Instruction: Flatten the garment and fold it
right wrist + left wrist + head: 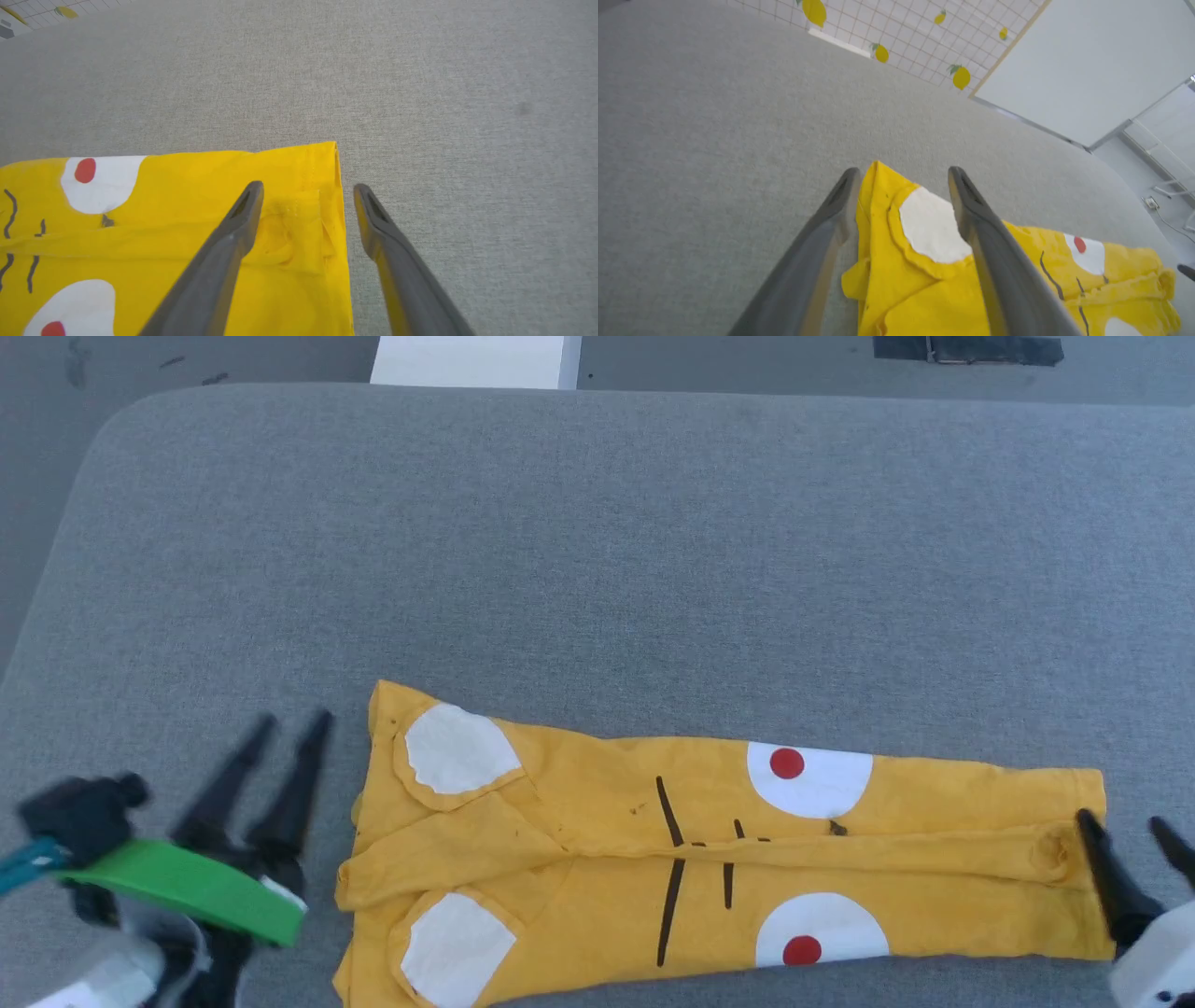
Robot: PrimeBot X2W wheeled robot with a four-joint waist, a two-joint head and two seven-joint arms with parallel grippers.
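Folded lengthwise into a strip, the T-shirt (709,859) lies near the grey cushion's (597,541) front edge, left gripper (294,717) and right gripper (1120,819) spread and empty at its ends, seemingly clear of the cloth; a crosswise fold likely follows, needing one end pinched

In the head view, the left gripper (294,717) at lower left is blurred. The bottom edge cuts off the lower-left corner of the shirt (579,896), and the right edge clips the right gripper (1120,818) at lower right.

Grey fabric surface (597,523), rounded corner; folded yellow garment (579,803) lying flat near front edge.
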